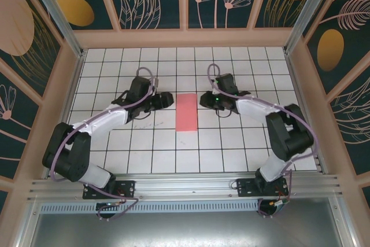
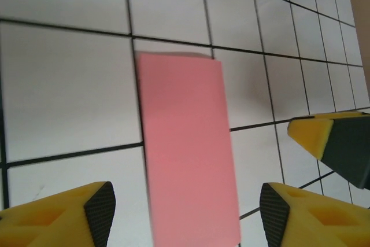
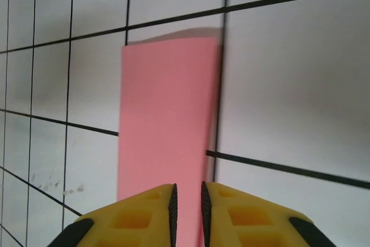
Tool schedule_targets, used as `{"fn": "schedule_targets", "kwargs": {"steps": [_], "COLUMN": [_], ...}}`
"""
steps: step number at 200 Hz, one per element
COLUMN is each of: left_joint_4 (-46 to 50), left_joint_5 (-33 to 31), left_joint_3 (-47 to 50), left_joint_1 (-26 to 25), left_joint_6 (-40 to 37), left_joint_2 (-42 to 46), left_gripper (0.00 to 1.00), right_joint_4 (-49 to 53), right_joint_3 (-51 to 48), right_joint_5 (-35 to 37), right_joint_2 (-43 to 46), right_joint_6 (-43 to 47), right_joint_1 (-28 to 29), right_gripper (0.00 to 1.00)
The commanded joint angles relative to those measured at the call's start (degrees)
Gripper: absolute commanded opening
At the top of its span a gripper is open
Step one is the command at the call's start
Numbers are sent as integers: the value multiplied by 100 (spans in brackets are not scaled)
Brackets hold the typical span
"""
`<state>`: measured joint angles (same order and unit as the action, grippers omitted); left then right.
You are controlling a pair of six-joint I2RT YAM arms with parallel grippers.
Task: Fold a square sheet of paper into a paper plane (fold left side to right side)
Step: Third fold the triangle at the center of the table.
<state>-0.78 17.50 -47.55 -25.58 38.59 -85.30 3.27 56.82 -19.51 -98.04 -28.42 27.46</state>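
thin pink-red sheet of paper (image 1: 186, 113) lies folded flat: looks light, floppy, best pinched at an edge. left gripper (image 2: 186, 203) gapes open; right gripper (image 3: 188, 201) nearly closed, holding nothing.

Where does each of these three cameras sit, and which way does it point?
Top external: above and behind the arm bases, looking down at the table; both arms show.
Left wrist: on the left arm, looking past its left end effector, fingers apart, at the paper.
Right wrist: on the right arm, looking past its right end effector, fingers nearly together, at the same paper.
Shared: both wrist views see that paper, from opposite sides.
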Motion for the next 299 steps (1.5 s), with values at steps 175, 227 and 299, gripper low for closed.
{"fn": "schedule_targets", "kwargs": {"steps": [175, 227, 299], "left_joint_4": [-1499, -1306, -1056], "left_joint_5": [1508, 1440, 1355], "left_joint_3": [248, 77, -104], "left_joint_1": [164, 63, -43], "left_joint_6": [685, 611, 529], "left_joint_2": [-1253, -1498, -1673], "left_gripper": [69, 70, 70], "right_joint_4": [-9, -15, 207], "right_joint_3": [1240, 1139, 1194], "right_joint_5": [53, 215, 447], "right_joint_2": [-1611, -1185, -1395], "right_joint_6": [372, 456, 485], "right_joint_1": [198, 198, 192], "right_gripper": [18, 18, 18]}}
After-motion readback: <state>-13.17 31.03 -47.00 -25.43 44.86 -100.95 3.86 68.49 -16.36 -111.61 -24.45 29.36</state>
